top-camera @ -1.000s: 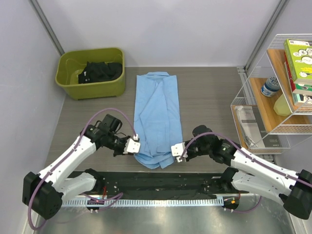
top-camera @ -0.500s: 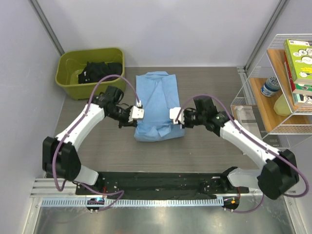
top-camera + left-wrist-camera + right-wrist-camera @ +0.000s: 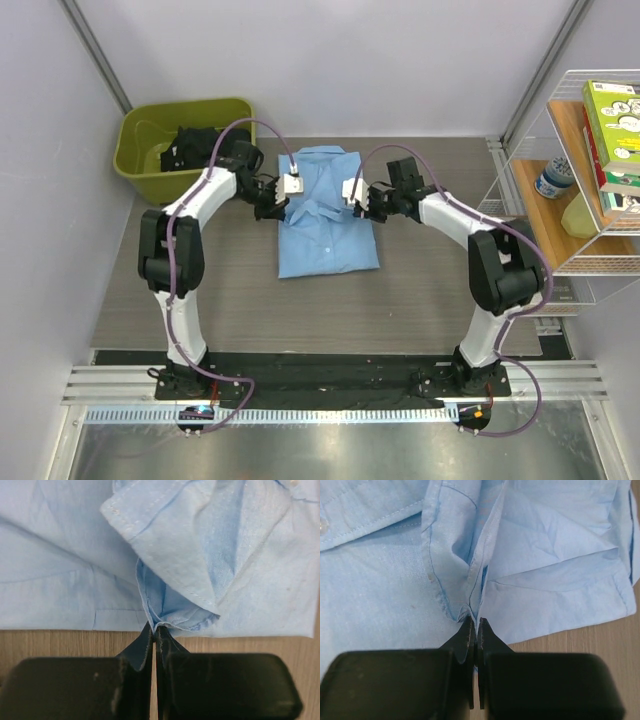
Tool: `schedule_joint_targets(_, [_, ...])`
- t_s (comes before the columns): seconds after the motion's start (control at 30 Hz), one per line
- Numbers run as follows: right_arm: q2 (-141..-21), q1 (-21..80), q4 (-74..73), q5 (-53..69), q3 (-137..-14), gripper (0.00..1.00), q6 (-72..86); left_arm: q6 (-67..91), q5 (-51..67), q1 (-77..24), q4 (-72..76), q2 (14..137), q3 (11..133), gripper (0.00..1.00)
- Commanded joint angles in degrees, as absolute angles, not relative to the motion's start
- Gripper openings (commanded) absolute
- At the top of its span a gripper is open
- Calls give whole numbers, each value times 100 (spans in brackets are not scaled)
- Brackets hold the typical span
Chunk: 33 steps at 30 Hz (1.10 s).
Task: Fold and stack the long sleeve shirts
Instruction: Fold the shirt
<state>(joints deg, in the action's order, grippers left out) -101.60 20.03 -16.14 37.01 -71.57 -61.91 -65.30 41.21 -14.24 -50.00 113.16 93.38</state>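
1. One light blue shirt (image 3: 328, 235) lies on the table (image 3: 430, 290), just right of the green bin (image 3: 135, 172). It is folded into a rectangle, with its collar end level with the bin.
2. Two grippers are on the shirt, one at each side near the collar end.
3. The left gripper (image 3: 154, 628) is at the shirt edge nearer the bin, its jaws pressed together on a pinch of cloth.
4. The right gripper (image 3: 473, 621) is at the edge farther from the bin, likewise clamped tight on a fold of cloth.
5. One dark garment (image 3: 210, 143) lies inside the bin.
6. One wire shelf (image 3: 520, 215) stands well apart from the bin, beyond the shirt.
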Motion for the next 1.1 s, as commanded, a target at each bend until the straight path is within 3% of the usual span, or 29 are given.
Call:
schedule_joint_targets(0.0, [-10520,1978,-879,3806,-7514,1,-6205,-6145,3754,-1371,-4554,11644,9554,0])
schedule_joint_targets(0.17, [-10863,1969,-607,3674,-7532,3,-6065,-5845,3481,-1354,-4369,11935,9685,1])
schedule_joint_targets(0.2, [-10881,1969,-615,3604,-7541,18,-6038,-5740,3411,-1345,-4299,11953,9694,2])
schedule_joint_targets(0.23, [-10907,1969,-607,3534,-7541,26,-6003,-5470,3254,-1319,-4237,11971,9703,5])
schedule_joint_targets(0.3, [-10855,1934,-563,3235,-7654,46,-5732,-5074,3121,-1231,-4026,11918,9773,17])
schedule_joint_targets(0.33, [-10802,1916,-571,3139,-7742,63,-5304,-4845,3103,-1170,-4008,11874,9843,20])
schedule_joint_targets(0.37, [-10732,1890,-571,2946,-7830,69,-5082,-4295,3068,-1108,-3990,11770,9992,32])
schedule_joint_targets(0.43, [-10495,1741,-824,2822,-8208,76,-4669,-3703,2875,-967,-3937,11567,10133,40])
schedule_joint_targets(0.53, [-10205,1495,-1597,2900,-8744,77,-3878,-2788,2848,-870,-4131,11040,10082,50])
schedule_joint_targets(0.57, [-10143,1425,-1817,2979,-8841,76,-3476,-2525,2909,-879,-4183,10769,9985,60])
schedule_joint_targets(0.6, [-10064,1380,-2054,3232,-8990,74,-3333,-2392,3031,-888,-4262,10654,9880,61])
schedule_joint_targets(0.7, [-9949,1362,-2802,3864,-8895,62,-2770,-1866,3243,-1045,-4429,10398,9467,61])
schedule_joint_targets(0.8, [-10010,1546,-3084,4200,-8816,44,-2122,-1522,3392,-1414,-4640,10380,9159,60])
schedule_joint_targets(0.9, [-10239,1678,-3225,4666,-8772,35,-1436,-979,3428,-1845,-4562,10415,8860,58])
schedule_joint_targets(1.07, [-10791,1758,-3191,4720,-8613,31,-1020,-36,2753,-2074,-3921,11029,8832,51])
